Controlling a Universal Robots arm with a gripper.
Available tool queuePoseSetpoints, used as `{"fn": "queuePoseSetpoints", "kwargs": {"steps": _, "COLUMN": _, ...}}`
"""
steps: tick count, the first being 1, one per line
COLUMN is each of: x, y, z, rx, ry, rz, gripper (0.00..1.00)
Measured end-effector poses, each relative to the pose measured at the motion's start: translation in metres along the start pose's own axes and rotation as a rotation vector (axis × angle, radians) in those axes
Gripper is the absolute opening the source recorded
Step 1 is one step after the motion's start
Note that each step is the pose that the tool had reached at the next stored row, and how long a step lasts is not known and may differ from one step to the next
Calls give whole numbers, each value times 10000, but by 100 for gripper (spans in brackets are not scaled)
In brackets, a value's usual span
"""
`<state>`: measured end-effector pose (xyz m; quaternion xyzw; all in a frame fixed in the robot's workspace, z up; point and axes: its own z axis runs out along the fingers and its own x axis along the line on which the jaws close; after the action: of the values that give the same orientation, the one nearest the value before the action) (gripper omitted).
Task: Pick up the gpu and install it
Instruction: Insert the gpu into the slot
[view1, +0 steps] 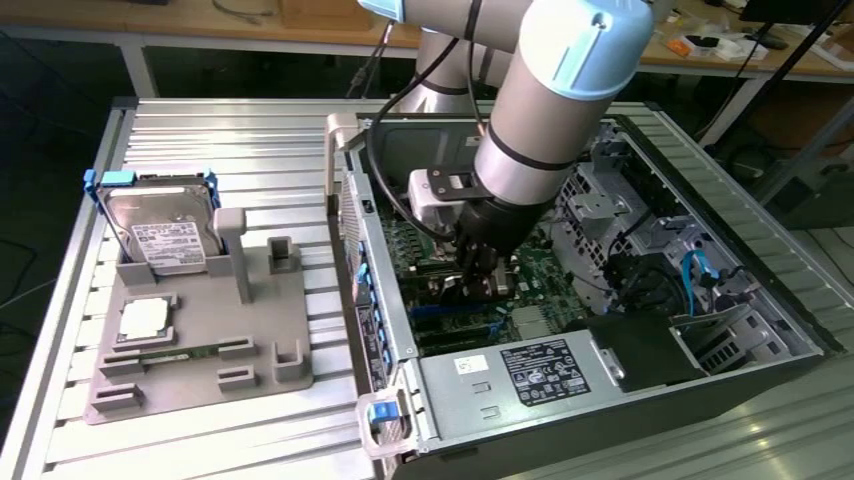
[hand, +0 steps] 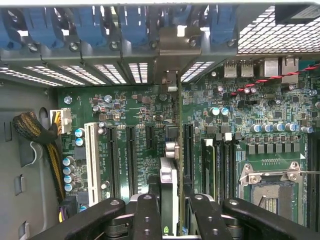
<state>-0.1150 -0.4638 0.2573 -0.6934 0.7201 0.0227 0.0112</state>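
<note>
GPU held edge-on inside the open computer case (view1: 747, 215).
You see the gripper (hand: 169, 210) clamped on the gpu (hand: 169, 150), which stands upright over the motherboard (hand: 135, 115) between its expansion slots, bracket toward the rear panel.

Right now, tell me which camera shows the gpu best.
The wrist view: the gpu stands edge-on between the gripper fingers, held over the green motherboard with its slots to either side. In the exterior view the arm hides most of it; a dark sliver of the gpu shows below the gripper inside the computer case.
</note>
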Motion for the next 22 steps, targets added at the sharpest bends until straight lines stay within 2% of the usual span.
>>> {"fn": "queuePoseSetpoints", "kwargs": {"steps": 7, "x": 4, "y": 6, "z": 12, "rx": 0, "ry": 4, "rz": 0, "gripper": 27}}
{"fn": "queuePoseSetpoints", "kwargs": {"steps": 11, "x": 5, "y": 46, "z": 20, "rx": 1, "ry": 2, "rz": -1, "gripper": 27}}
{"fn": "queuePoseSetpoints", "kwargs": {"steps": 22, "x": 39, "y": 48, "z": 27, "rx": 1, "ry": 2, "rz": -2, "gripper": 27}}
